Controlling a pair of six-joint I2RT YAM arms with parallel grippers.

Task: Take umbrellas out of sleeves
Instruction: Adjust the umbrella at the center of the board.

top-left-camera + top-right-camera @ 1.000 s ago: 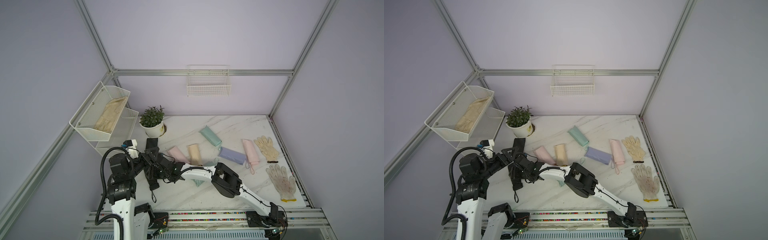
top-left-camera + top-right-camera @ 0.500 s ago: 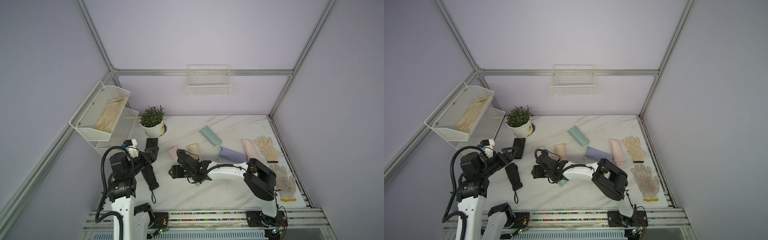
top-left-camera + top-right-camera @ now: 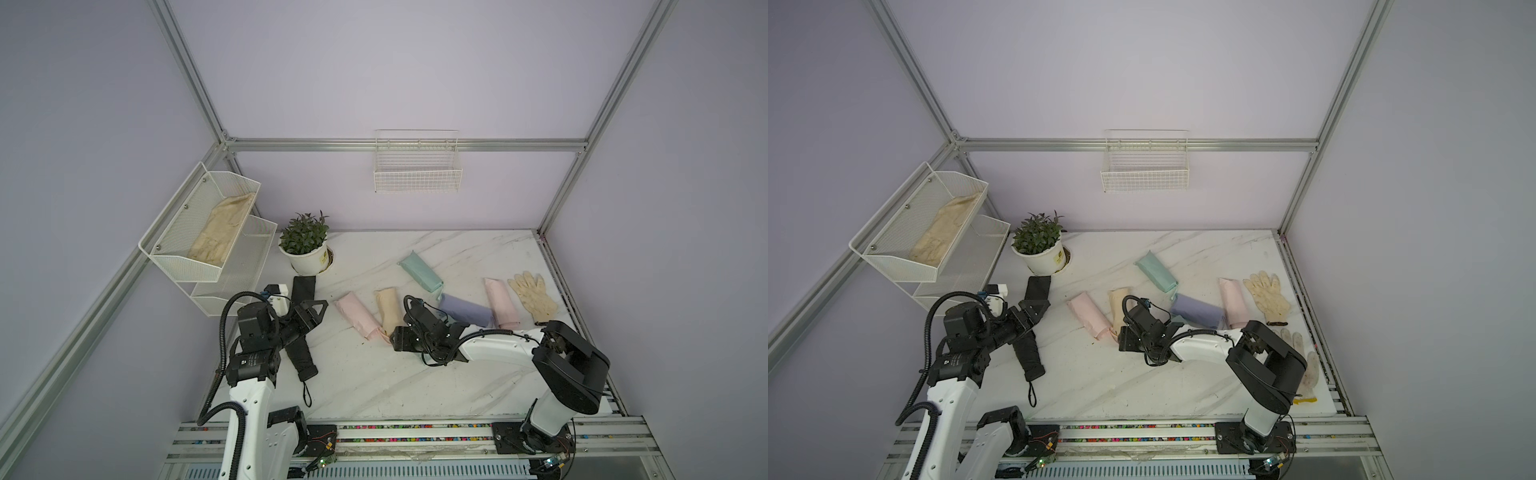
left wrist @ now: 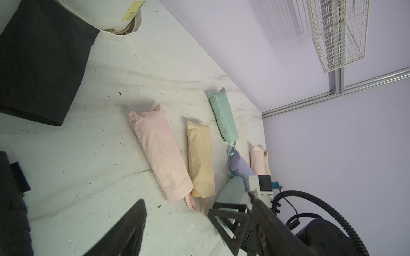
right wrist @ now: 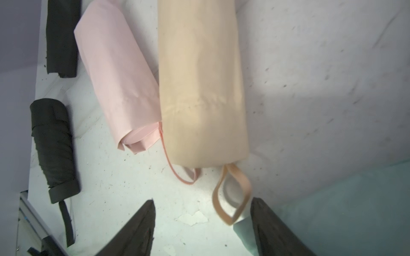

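My right end effector (image 5: 203, 200), jaws apart, hovers beside the yellow sleeve (image 5: 202, 88); gripping its loop (image 5: 215, 195) alone may drag both.

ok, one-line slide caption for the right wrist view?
Open right gripper poised at the wrist loop of the peach-yellow fabric-sleeved umbrella; pink fabric-sleeved umbrella alongside, bare black folded umbrella beyond.

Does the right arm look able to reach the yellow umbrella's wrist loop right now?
Likely yes: the right gripper stands open and empty, the yellow wrist loop lies just ahead of its fingertips, nothing between.
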